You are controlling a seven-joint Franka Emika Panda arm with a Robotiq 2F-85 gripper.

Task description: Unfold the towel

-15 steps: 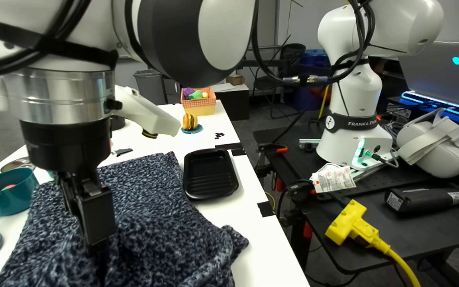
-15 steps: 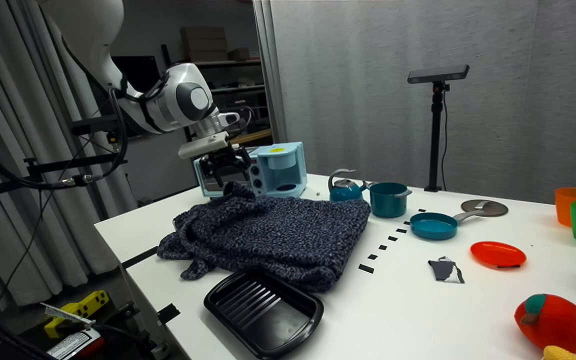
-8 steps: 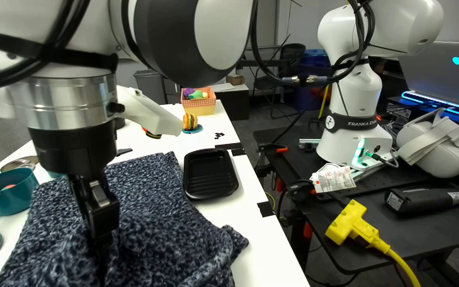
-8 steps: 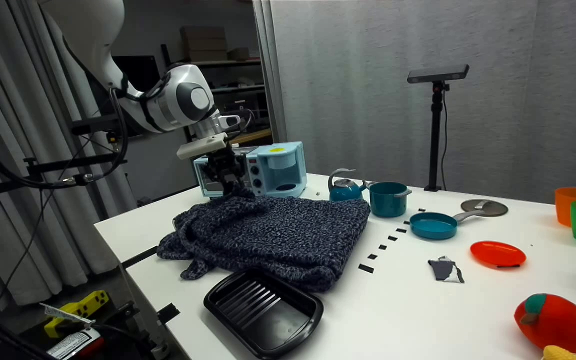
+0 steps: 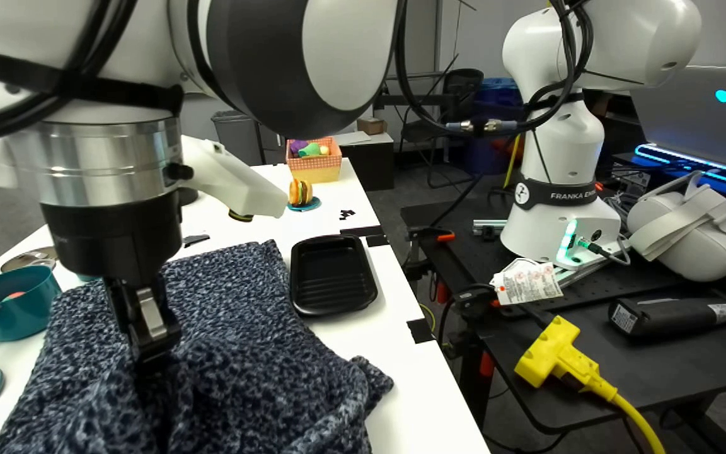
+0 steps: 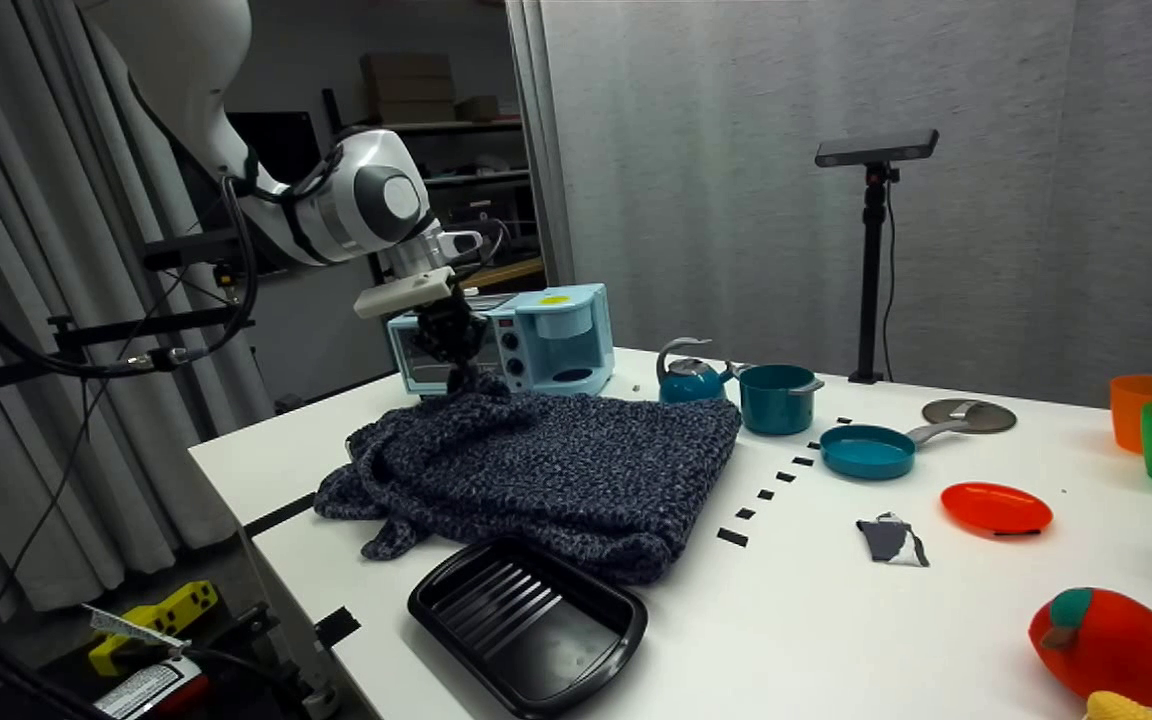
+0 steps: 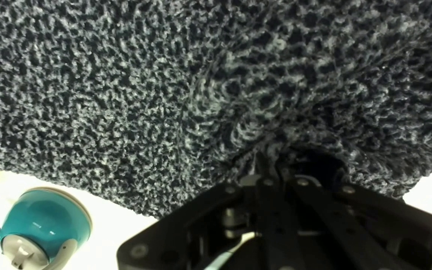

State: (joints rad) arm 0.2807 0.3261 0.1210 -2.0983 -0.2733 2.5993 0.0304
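The towel (image 6: 586,460), a dark navy and grey speckled cloth, lies in a thick layered heap on the white table, with its near-side corner rumpled in an exterior view (image 5: 262,391). My gripper (image 6: 461,378) points down into a raised fold on the towel's far side. In the wrist view the fingers of the gripper (image 7: 270,165) are drawn together, and a pinch of towel (image 7: 99,97) bunches up around and between them. A dark hollow in the cloth opens beside the fingertips. The very ends of the fingers are sunk in the cloth and hidden.
A black tray (image 6: 526,630) sits close against the towel. Behind the gripper stands a light blue toaster oven (image 6: 561,335). A teal kettle (image 6: 691,382) and a teal pot (image 6: 776,402) flank the towel's far edge, with a teal pan (image 6: 866,452) and a red plate (image 6: 996,508) farther along.
My gripper's fingers have come together on the raised fold, from wide apart a second ago. The arm has shifted only slightly, and the towel lies almost as before.
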